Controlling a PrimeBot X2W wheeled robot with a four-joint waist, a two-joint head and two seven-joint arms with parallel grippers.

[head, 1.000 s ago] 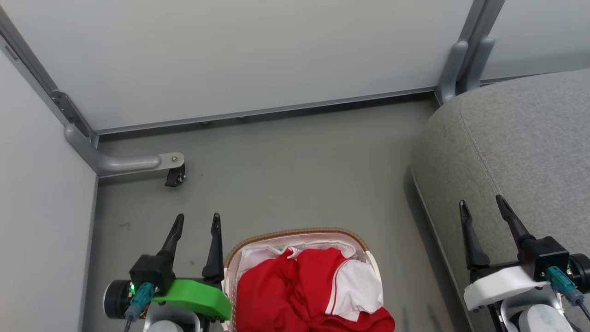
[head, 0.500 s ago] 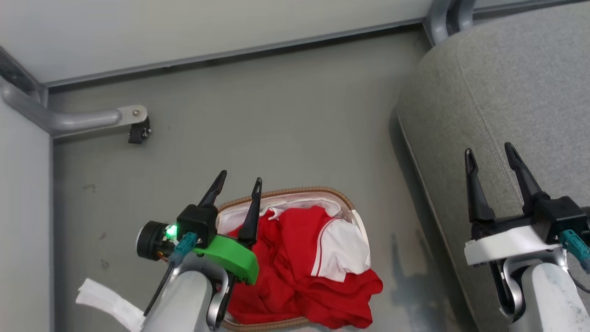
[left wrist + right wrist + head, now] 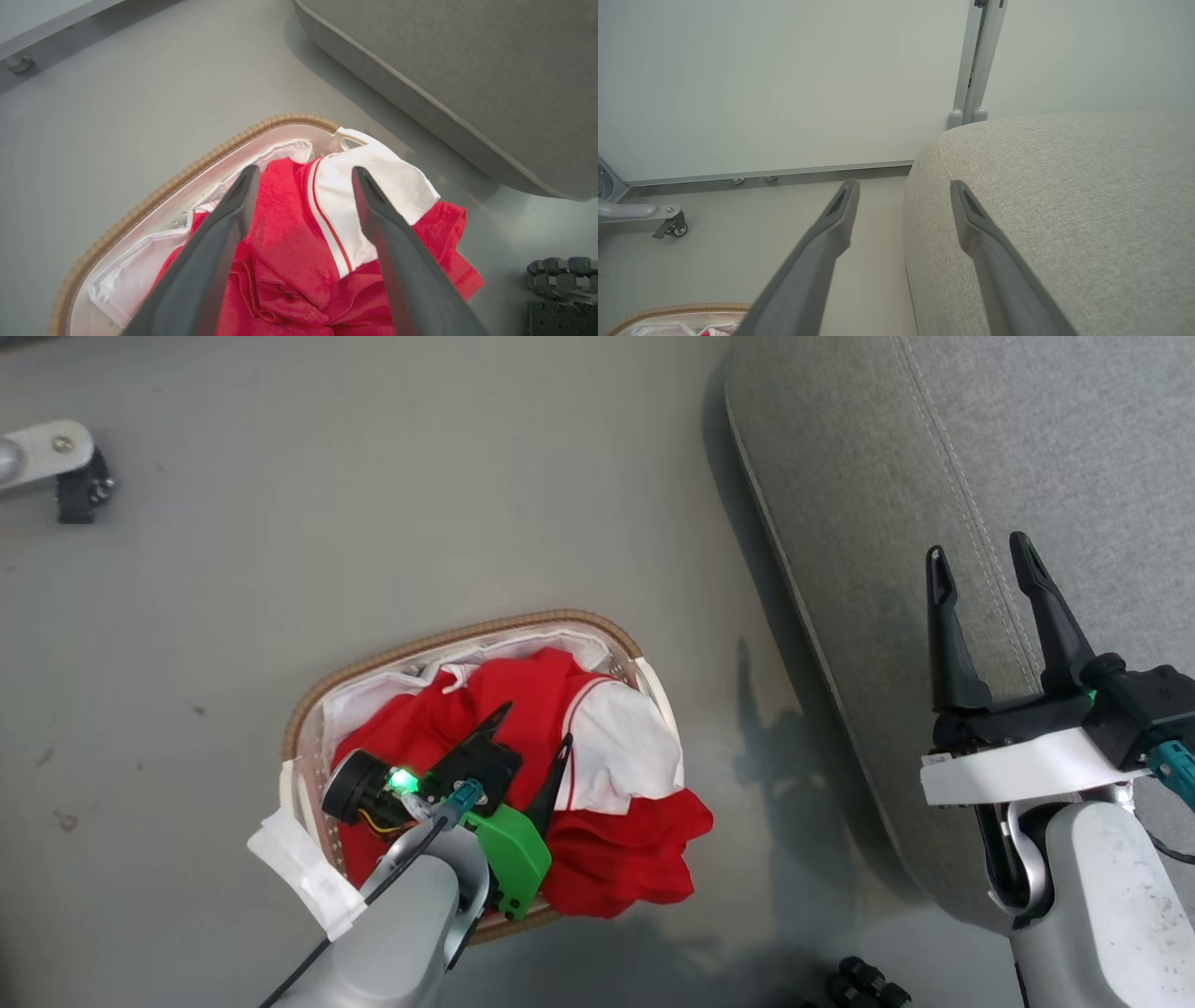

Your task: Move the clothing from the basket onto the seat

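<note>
The cream basket [image 3: 467, 637] with its brown woven rim [image 3: 187, 170] stands on the floor, holding red and white clothing [image 3: 607, 747] that spills over its right side. My left gripper [image 3: 537, 726] hangs open just above that clothing [image 3: 289, 233], fingers astride the red part beside the white sleeve. The big grey seat [image 3: 934, 448] fills the right of the head view. Over its edge my right gripper [image 3: 976, 555] stands open and empty, with the seat's rounded corner [image 3: 1041, 196] beneath it in the right wrist view.
A grey metal leg with a caster [image 3: 70, 476] stands at the far left, also low on the left as a caster [image 3: 672, 228]. Pale wall panels on a metal frame [image 3: 971, 70] close the far side. Dark ribbed parts [image 3: 560, 275] lie on the floor near the basket.
The head camera has tipped down, so the whole scene has slid upward. My left gripper has swung right from beside the basket to over the clothing. The right gripper keeps its place over the seat.
</note>
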